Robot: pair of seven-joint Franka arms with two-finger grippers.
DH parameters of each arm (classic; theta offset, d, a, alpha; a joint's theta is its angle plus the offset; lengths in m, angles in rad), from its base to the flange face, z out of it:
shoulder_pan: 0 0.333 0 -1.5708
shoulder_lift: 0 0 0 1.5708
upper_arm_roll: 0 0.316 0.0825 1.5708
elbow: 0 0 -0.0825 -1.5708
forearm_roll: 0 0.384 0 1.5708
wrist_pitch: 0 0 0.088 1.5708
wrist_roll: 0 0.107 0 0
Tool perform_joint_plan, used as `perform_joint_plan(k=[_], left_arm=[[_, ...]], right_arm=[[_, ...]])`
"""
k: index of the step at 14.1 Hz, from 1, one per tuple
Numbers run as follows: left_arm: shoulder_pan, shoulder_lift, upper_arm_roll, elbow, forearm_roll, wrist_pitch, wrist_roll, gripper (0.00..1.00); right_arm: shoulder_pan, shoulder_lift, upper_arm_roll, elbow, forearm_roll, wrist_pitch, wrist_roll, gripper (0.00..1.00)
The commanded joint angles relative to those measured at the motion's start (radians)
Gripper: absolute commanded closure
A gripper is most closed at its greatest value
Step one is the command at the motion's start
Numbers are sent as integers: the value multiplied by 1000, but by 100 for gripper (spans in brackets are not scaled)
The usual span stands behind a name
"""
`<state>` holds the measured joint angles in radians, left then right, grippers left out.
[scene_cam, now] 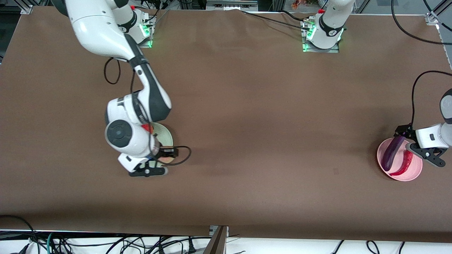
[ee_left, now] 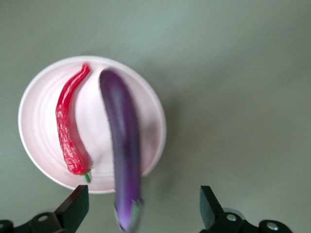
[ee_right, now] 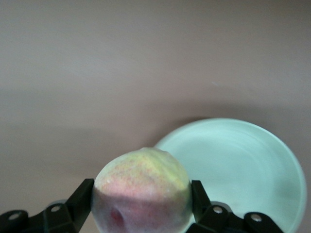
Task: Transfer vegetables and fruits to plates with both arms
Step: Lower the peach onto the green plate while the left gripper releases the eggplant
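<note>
The mint green plate (scene_cam: 166,134) lies under my right arm; in the right wrist view the mint plate (ee_right: 243,165) looks bare. My right gripper (scene_cam: 160,159) is shut on the yellow-pink peach (scene_cam: 166,160) over the plate's rim nearer to the front camera; the peach (ee_right: 141,187) fills the jaws of the right gripper (ee_right: 141,204). The pink plate (scene_cam: 414,174) holds the purple eggplant (scene_cam: 392,153) and the red chili (scene_cam: 404,165). My left gripper (scene_cam: 414,144) hangs open above them. In the left wrist view the eggplant (ee_left: 122,141) overhangs the pink plate (ee_left: 36,102) between the apart jaws of the left gripper (ee_left: 143,209), beside the chili (ee_left: 68,126). The red apple is hidden.
The brown table (scene_cam: 268,120) stretches between the two plates. The arm bases stand along the edge farthest from the front camera. Cables hang below the table's near edge (scene_cam: 106,243).
</note>
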<state>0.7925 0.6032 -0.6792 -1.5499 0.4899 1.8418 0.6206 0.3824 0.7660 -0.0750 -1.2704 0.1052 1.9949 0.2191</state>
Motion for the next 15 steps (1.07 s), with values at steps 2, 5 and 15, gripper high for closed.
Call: perform_joint_plan(k=[2,5,15], left_arm=[[-6,-137,-129,-22,-16,-226,-177,0],[-6,-172,-229,78,-17,-378,-245,0],[-371,-387,84,149,-374,-414,-398,0]], right_arm=[[-16,-128,17,-330,14,176,-24,30],[-34,-134,11,-337,13,211,-26,1],[-33,-407,6,-164,-4,-296,14,0]])
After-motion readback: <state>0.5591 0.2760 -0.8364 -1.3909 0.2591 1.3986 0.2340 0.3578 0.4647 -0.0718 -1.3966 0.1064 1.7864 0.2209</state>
